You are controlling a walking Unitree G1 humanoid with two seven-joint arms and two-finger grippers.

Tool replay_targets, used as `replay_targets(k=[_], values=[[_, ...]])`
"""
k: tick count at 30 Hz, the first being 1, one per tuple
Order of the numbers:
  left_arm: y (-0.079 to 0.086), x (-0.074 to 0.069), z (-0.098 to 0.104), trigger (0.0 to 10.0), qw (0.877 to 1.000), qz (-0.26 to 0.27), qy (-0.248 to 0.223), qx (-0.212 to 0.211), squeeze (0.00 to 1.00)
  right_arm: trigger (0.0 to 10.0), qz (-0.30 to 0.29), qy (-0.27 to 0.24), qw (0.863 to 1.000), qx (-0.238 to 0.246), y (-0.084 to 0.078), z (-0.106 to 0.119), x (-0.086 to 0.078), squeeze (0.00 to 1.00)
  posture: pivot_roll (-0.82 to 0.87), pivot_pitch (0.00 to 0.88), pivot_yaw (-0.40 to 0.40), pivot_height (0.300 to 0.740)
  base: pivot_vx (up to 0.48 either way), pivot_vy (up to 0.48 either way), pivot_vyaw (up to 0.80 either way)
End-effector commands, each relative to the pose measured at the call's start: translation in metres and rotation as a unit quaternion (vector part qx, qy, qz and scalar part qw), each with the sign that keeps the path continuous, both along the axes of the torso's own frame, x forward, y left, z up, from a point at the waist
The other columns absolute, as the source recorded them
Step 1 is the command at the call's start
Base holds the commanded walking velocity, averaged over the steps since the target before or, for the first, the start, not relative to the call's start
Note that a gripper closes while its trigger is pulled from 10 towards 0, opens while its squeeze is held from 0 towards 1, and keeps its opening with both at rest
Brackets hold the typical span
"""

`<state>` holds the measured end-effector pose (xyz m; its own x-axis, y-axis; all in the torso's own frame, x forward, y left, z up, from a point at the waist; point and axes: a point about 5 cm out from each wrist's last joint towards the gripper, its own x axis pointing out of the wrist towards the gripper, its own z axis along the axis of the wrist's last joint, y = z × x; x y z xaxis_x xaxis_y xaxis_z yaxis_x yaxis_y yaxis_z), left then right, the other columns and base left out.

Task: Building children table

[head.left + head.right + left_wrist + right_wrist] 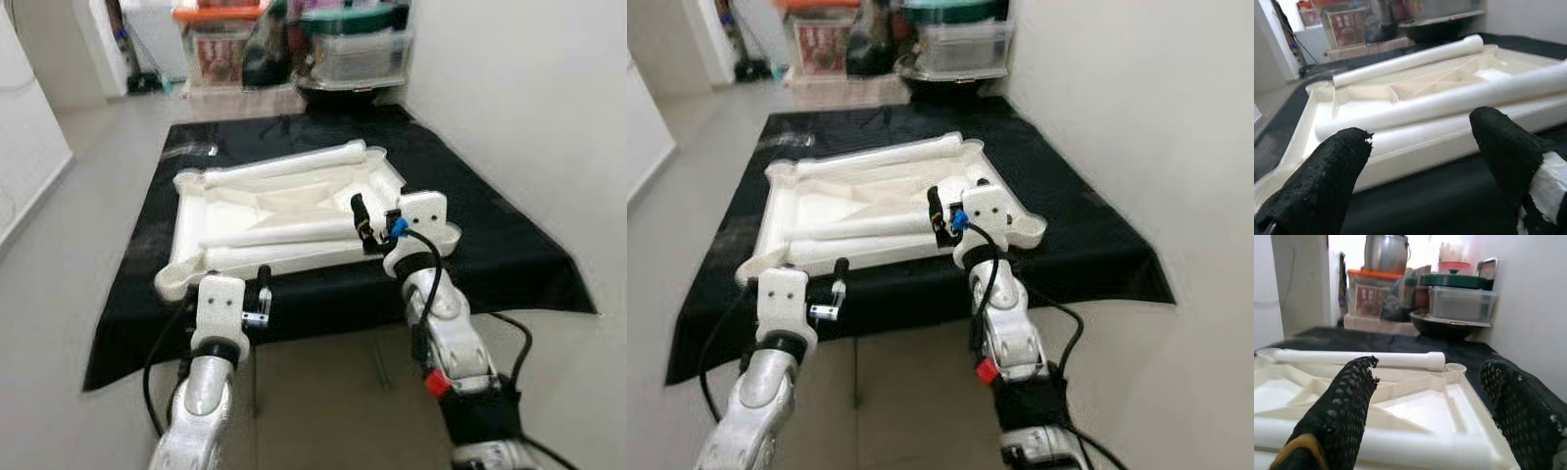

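A white plastic table top (191, 201) lies upside down on a table under a black cloth (490, 245). Two white tube legs rest on it: one along the far rim (284, 164) and one across the middle (279, 233). My left gripper (259, 290) hovers open just before the near rim, with the middle leg between and beyond its fingers (1327, 181). My right gripper (375, 223) is open over the top's near right corner, its fingers (1347, 406) above the middle leg (1415, 445). Neither holds anything.
Stacked plastic storage bins (358, 54), a dark pot (343, 93) and boxes stand beyond the table's far end. A white wall (529, 117) runs close along the right. Grey floor (88, 196) lies open on the left. The cloth hangs over the table's front edge.
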<state>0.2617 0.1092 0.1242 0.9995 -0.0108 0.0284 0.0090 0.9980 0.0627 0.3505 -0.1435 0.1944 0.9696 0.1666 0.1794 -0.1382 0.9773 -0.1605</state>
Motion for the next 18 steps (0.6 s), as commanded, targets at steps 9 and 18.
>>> replay_targets(k=[9,18], values=[[0.003,0.001,-0.001,10.0,1.0,0.013,0.006,-0.02,0.0,10.0,0.056,0.082,0.993,-0.06,0.0,0.007,0.027,0.0,0.04,0.0,-0.024,0.74,0.242,0.0,0.0],[-0.002,0.002,0.002,10.0,1.0,0.003,0.006,-0.028,0.0,10.0,0.165,0.112,0.969,-0.145,0.011,0.034,0.046,1.0,0.04,0.0,-0.026,0.74,0.0,0.0,0.0]])
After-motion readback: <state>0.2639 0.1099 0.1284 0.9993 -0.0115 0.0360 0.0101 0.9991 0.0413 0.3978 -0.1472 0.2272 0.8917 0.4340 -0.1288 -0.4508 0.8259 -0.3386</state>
